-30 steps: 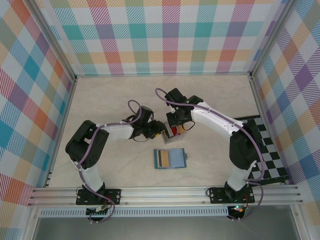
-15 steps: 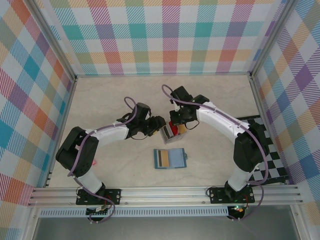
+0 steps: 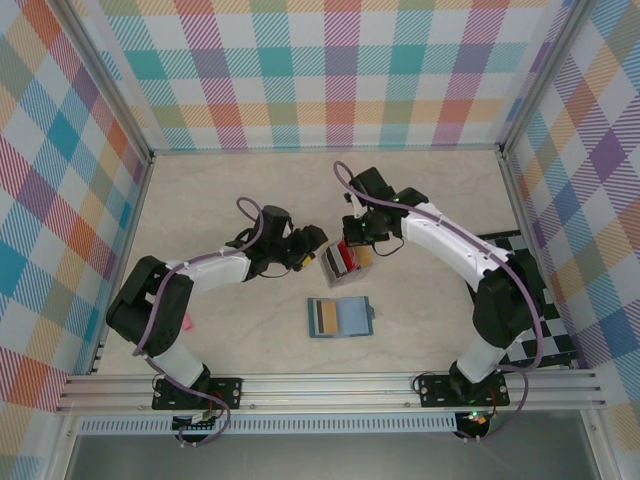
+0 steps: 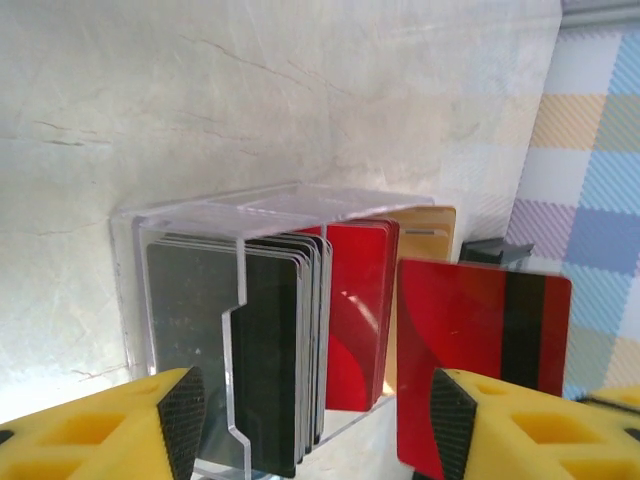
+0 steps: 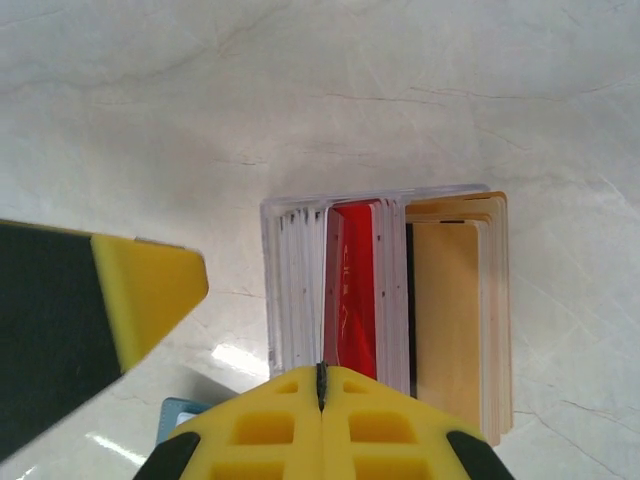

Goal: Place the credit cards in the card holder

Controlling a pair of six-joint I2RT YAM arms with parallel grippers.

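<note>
The credit cards (image 4: 270,340) were ranked in the clear rack (image 4: 200,215), one red card (image 4: 450,340) pinched beside it by the right fingers (image 5: 400,410), the left fingers (image 4: 100,430) released facing it; edge-first entry into the nearby card holder (image 3: 352,317) was advised.

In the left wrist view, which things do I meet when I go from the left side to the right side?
Grey-black cards → red cards → striped red card → plaid wall.
</note>
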